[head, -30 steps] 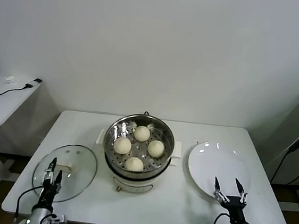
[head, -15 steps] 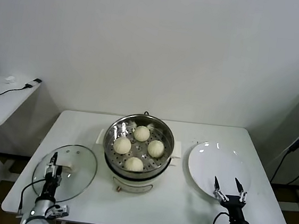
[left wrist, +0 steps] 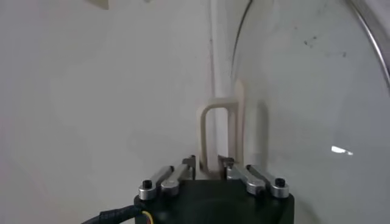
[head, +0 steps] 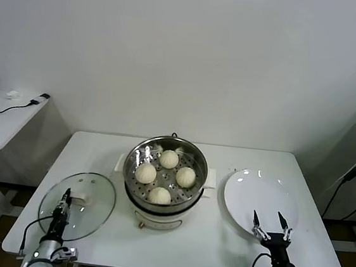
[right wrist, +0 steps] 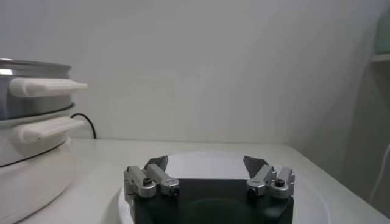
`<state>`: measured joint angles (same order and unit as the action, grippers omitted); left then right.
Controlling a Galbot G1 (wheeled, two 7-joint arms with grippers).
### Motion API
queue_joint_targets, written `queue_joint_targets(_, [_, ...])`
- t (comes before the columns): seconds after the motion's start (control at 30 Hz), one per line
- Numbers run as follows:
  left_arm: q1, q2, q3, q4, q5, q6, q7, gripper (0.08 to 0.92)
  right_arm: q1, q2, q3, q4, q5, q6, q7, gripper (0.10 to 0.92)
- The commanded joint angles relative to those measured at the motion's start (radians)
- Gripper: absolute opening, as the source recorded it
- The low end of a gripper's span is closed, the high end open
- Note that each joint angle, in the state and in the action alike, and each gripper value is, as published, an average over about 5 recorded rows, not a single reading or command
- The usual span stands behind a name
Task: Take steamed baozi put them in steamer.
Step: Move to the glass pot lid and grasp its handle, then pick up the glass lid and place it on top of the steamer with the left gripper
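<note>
Four pale cream baozi sit on the perforated tray inside the shiny steamer (head: 198, 158) at the table's middle: one at the back (head: 169, 159), one left (head: 146, 173), one right (head: 185, 176), one in front (head: 159, 195). My left gripper (head: 66, 194) is partly closed and empty, low at the front left over the near part of the glass lid (head: 97, 193); in the left wrist view (left wrist: 209, 163) the lid's white handle (left wrist: 219, 131) stands just beyond its tips. My right gripper (head: 266, 218) is open and empty over the near edge of the white plate (head: 261, 190).
The right wrist view shows my right gripper (right wrist: 207, 163) above the plate (right wrist: 204, 156), with the steamer's base and side handles (right wrist: 36, 122) off to one side. A side table (head: 4, 118) with cables stands at the far left. Both arms are at the table's front edge.
My left gripper's fingers have partly closed from open, and it has sunk a little toward the front edge. My right gripper has shifted very slightly. The baozi have not moved.
</note>
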<state>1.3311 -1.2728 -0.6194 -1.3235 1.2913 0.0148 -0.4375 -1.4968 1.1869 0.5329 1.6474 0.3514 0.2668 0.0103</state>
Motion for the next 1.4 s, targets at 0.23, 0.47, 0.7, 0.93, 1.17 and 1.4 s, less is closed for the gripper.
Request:
queue_joint_targets(0.23, [0.058,0.037,-0.025,-0.169,-0.158,-0.037,0.025,0.141,-0.011,-0.004,0.013,0.022,-0.005,0.004,-0.001,0.823])
queue_joint_targets(0.47, [0.157,0.112,-0.087,-0.493,-0.332,0.134,0.23,0.14,-0.02,-0.017,0.02,0.037,-0.011,-0.003,-0.004,0.823])
queue_joint_targets(0.7, [0.178,0.183,-0.093,-0.785,-0.355,0.393,0.458,0.14,-0.027,-0.021,0.024,0.049,-0.039,-0.026,-0.002,0.823])
queue_joint_targets(0.93, [0.049,0.177,0.162,-0.901,-0.137,0.579,0.56,0.14,-0.028,-0.024,0.031,0.034,-0.043,-0.016,-0.017,0.822])
queue_joint_targets(1.17, [-0.096,0.068,0.49,-0.874,0.063,0.715,0.661,0.14,-0.033,-0.023,0.031,0.022,-0.043,0.015,-0.028,0.823])
queue_joint_targets(1.4, [-0.196,-0.122,0.674,-0.782,0.234,0.757,0.726,0.14,-0.036,-0.026,0.035,0.011,-0.04,0.04,-0.039,0.823])
